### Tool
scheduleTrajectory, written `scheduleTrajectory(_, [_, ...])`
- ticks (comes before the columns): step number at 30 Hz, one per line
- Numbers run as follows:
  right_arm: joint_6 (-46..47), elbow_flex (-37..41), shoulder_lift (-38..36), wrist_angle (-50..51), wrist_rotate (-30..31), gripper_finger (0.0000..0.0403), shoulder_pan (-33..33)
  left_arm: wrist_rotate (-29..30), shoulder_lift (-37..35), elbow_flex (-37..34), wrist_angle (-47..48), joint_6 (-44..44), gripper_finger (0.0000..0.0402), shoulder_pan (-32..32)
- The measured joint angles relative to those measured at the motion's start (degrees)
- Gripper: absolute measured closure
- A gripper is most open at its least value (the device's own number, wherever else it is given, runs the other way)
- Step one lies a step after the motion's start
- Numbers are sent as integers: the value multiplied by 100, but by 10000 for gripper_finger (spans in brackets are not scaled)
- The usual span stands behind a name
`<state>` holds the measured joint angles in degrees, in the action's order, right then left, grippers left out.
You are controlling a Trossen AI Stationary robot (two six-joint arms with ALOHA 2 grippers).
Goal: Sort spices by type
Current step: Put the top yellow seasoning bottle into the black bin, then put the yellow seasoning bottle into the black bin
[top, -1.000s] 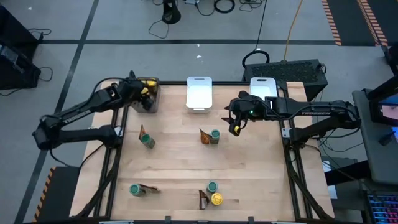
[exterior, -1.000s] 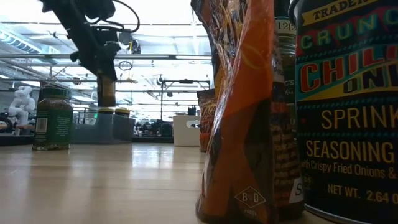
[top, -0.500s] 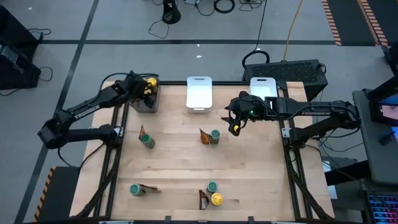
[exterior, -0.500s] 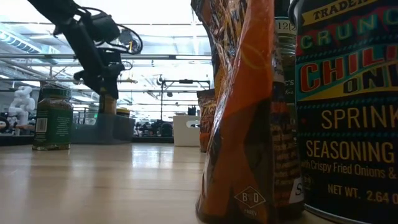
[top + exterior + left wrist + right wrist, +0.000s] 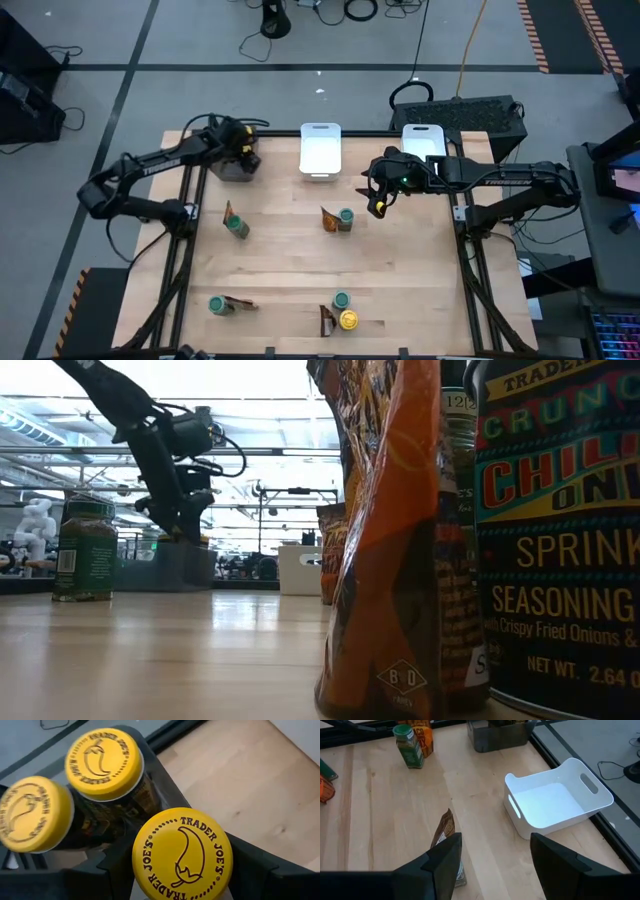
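Our left gripper [image 5: 240, 143] sits over the dark tray [image 5: 232, 166] at the bench's far-left corner, fingers clamped on a yellow-lid jar [image 5: 182, 854] beside two others [image 5: 104, 763] — we'd lower it level, then let go. Right gripper [image 5: 378, 203] waits mid-bench, fingers apart, nothing btwn them. Green-lid jars [image 5: 346, 219] & packets [image 5: 328, 217] sit unsorted.

Yellow lid [image 5: 182, 854] reads "TRADER JOE'S"; jar [image 5: 560, 530] "SEASONING".
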<state>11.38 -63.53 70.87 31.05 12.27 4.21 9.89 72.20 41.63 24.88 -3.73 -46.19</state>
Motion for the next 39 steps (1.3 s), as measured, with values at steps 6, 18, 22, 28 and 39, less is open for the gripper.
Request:
scheduleTrajectory(6, [142,0,0,4,-1,184,-2,63,87,0,-90,-2,157,4])
scheduleTrajectory(18, [149,0,0,4,-2,184,-2,59,96,0,-194,-30,121,1])
scheduleTrajectory(22, [149,0,0,4,-2,184,-2,-98,96,0,-188,-31,90,1])
scheduleTrajectory(28, [151,0,0,6,-4,183,22,-139,86,0,-158,-43,73,-1])
scheduleTrajectory(39, [149,0,0,4,-4,184,22,-89,-309,526,653,-38,72,4])
